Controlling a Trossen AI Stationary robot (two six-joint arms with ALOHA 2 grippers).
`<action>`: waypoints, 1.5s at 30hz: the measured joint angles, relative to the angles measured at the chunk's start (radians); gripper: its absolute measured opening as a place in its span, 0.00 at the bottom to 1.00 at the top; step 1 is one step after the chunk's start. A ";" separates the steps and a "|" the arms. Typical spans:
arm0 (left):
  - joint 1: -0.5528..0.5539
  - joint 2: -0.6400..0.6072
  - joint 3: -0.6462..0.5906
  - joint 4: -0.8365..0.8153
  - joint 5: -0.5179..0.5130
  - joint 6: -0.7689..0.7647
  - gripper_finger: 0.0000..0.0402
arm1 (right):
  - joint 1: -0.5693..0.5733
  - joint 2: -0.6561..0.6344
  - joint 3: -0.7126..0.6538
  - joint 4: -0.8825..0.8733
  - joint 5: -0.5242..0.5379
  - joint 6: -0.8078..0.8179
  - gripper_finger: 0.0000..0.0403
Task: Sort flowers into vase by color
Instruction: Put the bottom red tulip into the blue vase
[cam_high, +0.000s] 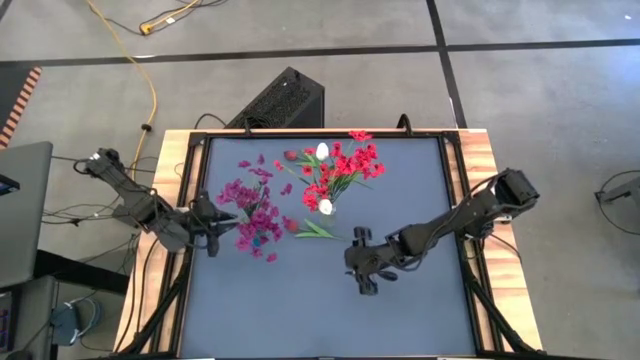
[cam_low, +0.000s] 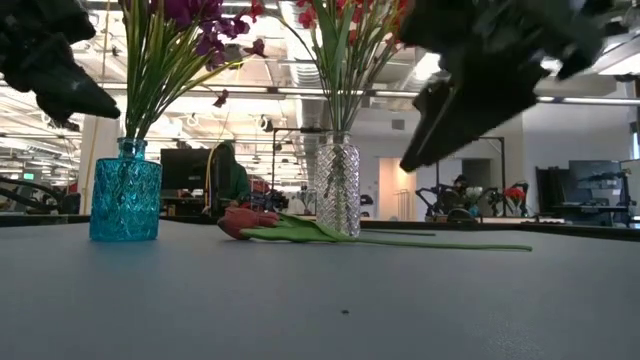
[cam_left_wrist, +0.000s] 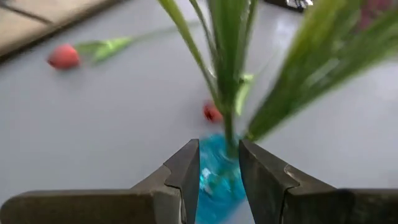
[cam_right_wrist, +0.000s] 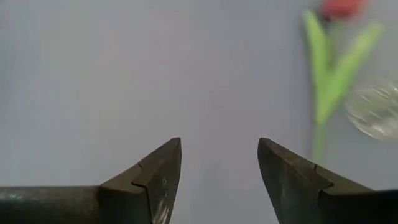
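- progress: sorting looks mostly done. magenta-purple sprigs (cam_high: 252, 208) stand in the blue vase (cam_low: 125, 190); red blossom sprigs (cam_high: 345, 165) with white buds (cam_high: 325, 206) stand in the clear vase (cam_low: 338, 187).
- left to do: one tulip (cam_low: 262, 224) lies flat on the table (cam_high: 330, 300), just in front of the clear vase, red head toward the blue vase, stem trailing the other way. another red bud (cam_high: 291, 156) shows near the far side of the table by the red bunch; cannot tell whether it lies loose or belongs to the bunch.
- left gripper (cam_left_wrist: 219, 171): fingers partly parted, poised just above the blue vase neck beside the stems. nothing visibly pinched; in the overhead view it sits at the purple bunch's outer side.
- right gripper (cam_right_wrist: 219, 168): jaws spread wide, empty, over bare table, near the fallen tulip's stem end but apart from it.
- judgement: the tulip pickup is the likely remaining step. a thin stem flat on the table could slip a wide grasp.
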 joint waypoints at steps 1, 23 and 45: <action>0.000 0.016 0.011 -0.013 0.033 -0.021 0.24 | -0.009 -0.001 -0.013 0.002 0.015 0.006 0.58; 0.001 0.378 0.020 0.222 0.388 -0.084 0.24 | -0.139 0.001 -0.283 0.202 0.103 0.120 0.53; -0.047 0.512 0.020 0.442 0.454 -0.057 0.24 | -0.028 -0.015 -0.411 0.409 0.062 0.311 0.05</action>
